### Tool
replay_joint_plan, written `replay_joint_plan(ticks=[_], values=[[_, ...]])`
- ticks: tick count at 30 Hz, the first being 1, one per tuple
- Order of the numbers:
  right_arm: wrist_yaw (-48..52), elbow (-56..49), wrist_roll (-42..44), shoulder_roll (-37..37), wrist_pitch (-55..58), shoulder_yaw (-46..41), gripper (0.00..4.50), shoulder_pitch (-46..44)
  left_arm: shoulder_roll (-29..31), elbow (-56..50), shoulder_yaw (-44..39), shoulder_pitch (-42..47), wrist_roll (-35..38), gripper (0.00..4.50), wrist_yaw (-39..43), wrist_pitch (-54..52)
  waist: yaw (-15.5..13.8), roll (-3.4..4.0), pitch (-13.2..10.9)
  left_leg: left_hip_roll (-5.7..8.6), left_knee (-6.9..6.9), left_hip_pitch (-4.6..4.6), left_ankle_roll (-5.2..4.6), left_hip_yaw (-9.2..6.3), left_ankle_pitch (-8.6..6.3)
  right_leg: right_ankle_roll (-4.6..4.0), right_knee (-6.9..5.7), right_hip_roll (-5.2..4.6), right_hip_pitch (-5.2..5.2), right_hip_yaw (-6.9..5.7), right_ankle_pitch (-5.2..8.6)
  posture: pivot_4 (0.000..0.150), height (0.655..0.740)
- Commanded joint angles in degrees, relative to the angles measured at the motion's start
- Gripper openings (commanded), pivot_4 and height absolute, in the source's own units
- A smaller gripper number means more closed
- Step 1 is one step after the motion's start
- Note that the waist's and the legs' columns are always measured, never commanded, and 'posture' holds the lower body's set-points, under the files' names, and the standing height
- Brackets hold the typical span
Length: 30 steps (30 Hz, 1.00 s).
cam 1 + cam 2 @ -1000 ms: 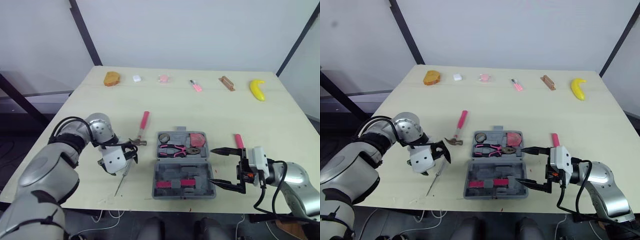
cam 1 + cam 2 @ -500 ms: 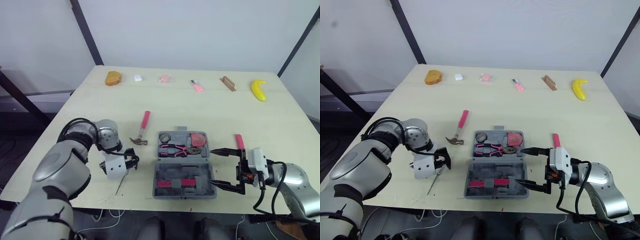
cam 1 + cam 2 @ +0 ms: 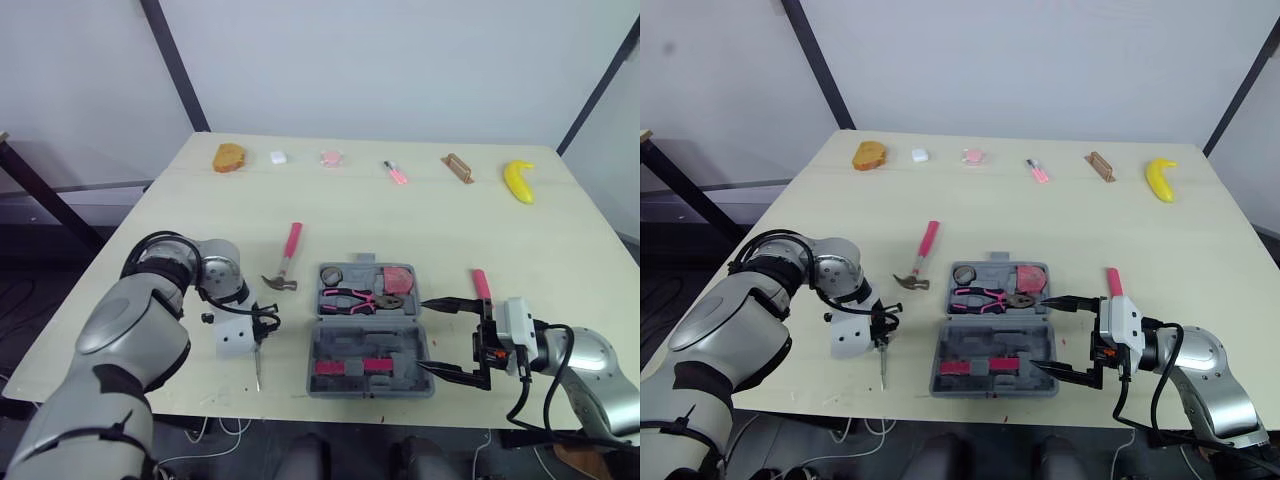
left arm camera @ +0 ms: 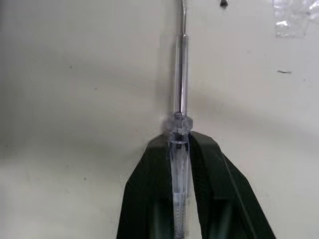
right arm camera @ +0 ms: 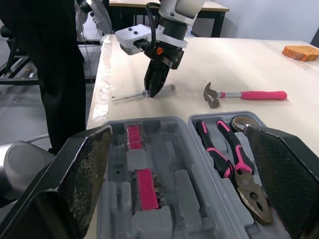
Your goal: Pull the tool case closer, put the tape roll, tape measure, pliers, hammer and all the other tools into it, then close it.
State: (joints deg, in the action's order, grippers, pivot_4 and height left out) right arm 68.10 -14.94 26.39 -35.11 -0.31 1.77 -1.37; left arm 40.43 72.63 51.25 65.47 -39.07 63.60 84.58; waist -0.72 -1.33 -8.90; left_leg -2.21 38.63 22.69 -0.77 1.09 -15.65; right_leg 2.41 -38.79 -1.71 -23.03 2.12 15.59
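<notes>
The left gripper (image 4: 179, 144) was clamped on the clear handle of a screwdriver (image 4: 180, 89), with the steel shaft sticking out past the fingertips. In the head views the shaft pointed toward the table's (image 3: 430, 220) front edge, and its tip was near that edge. I could not tell whether the shaft rested on the wood or hung just above it. Between that gripper and the tool case (image 3: 340, 350) there was a bare strip of table.

The case lay open and flat near the front middle of the table, its near half close to the front edge. The far half held the pliers (image 3: 352, 298), a grey tape roll (image 3: 333, 274) in the left corner, and a red tape measure (image 3: 397, 277) in the right corner. The near half held pink pieces (image 3: 365, 365) in its moulded slots.

The right gripper (image 3: 420, 333) stood with its jaws wide apart, holding nothing, at the case's right edge. One finger was by the far half and the other by the near half.

The hammer (image 3: 283, 262) lay on the table just left of the case, its pink handle pointing away from me. A pink-handled tool (image 3: 479, 282) lay just right of the case, beyond the right gripper. There was broad bare table behind the case, up to a row along the far edge: bread (image 3: 229, 157), small items and a banana (image 3: 517, 180).
</notes>
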Motion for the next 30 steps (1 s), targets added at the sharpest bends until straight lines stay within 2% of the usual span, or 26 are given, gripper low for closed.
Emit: replay_joint_plan(ticks=[1,10,14,15,17,18,20,24,30], values=[[-0.09,-0.52,0.17,-0.29,-1.06,-0.71,4.50,0.03,-0.97,1.40,0.90,-2.32,-0.22,0.03,-0.12,2.45,0.01,0.01,0.01,0.00,0.00,-0.01,0.00,0.01,0.00,0.00,0.00,0.00,0.00,0.02,0.00,0.150,0.7400],[0.52,0.48,0.46,-0.02,-1.02,-0.40,4.50,-1.09,0.82,7.41,-1.82,-2.67,6.80,0.03,4.93,6.11,0.25,0.05,0.03,0.00,0.00,-0.04,0.00,0.05,0.00,0.00,-0.02,0.01,0.00,0.06,0.00,0.150,0.7400],[0.85,0.70,0.73,0.08,-1.10,-0.31,4.50,-1.15,3.35,8.76,-7.44,-3.47,14.47,0.03,11.83,2.83,0.41,-0.01,-0.01,-0.01,0.00,-0.03,0.00,0.03,0.00,0.00,-0.04,0.03,-0.01,0.04,0.00,0.150,0.7400],[0.95,0.88,0.69,0.18,-1.16,-0.17,4.50,-1.22,4.31,7.50,-9.61,-4.68,18.59,0.03,15.10,0.54,0.55,-0.02,-0.01,-0.03,0.00,-0.02,0.00,0.03,0.00,0.00,-0.05,0.04,-0.02,0.03,0.00,0.150,0.7400],[1.12,1.04,0.63,0.30,-1.28,0.00,4.50,-1.18,6.86,0.39,-12.60,-8.59,28.52,0.03,22.57,-6.36,0.84,-0.02,-0.01,-0.05,0.00,-0.02,0.00,0.02,0.00,-0.01,-0.06,0.04,-0.03,0.01,0.00,0.150,0.7400],[1.10,1.07,0.61,0.45,-1.21,0.18,4.50,-1.28,9.44,-6.41,-14.23,-11.76,35.40,0.03,25.96,-12.50,0.99,-0.01,-0.02,-0.05,0.00,-0.01,0.00,0.01,0.00,-0.01,-0.07,0.03,-0.03,0.00,0.00,0.150,0.7400],[1.10,1.09,0.50,0.61,-1.15,0.48,4.50,-1.52,14.82,-18.45,-16.35,-16.70,44.02,0.03,28.67,-21.73,1.42,0.00,-0.05,-0.13,0.00,0.00,0.00,-0.01,0.00,-0.01,-0.10,0.02,-0.04,-0.01,0.00,0.150,0.7400],[1.42,1.10,0.71,0.48,-1.22,0.25,4.50,-1.51,21.02,-34.27,-23.14,-23.55,48.26,0.03,25.93,-36.41,1.28,-0.01,-0.06,-0.16,0.04,0.05,0.01,-0.19,0.00,-0.01,-0.13,-0.01,-0.06,-0.07,0.00,0.150,0.7400],[1.47,1.05,0.75,0.44,-1.25,0.31,4.50,-1.63,25.76,-56.46,-35.67,-38.00,50.25,0.03,10.51,-64.16,1.35,0.02,-0.07,-0.13,0.07,0.02,0.01,-0.26,0.00,-0.01,-0.14,-0.03,-0.04,-0.07,0.00,0.150,0.7400]])
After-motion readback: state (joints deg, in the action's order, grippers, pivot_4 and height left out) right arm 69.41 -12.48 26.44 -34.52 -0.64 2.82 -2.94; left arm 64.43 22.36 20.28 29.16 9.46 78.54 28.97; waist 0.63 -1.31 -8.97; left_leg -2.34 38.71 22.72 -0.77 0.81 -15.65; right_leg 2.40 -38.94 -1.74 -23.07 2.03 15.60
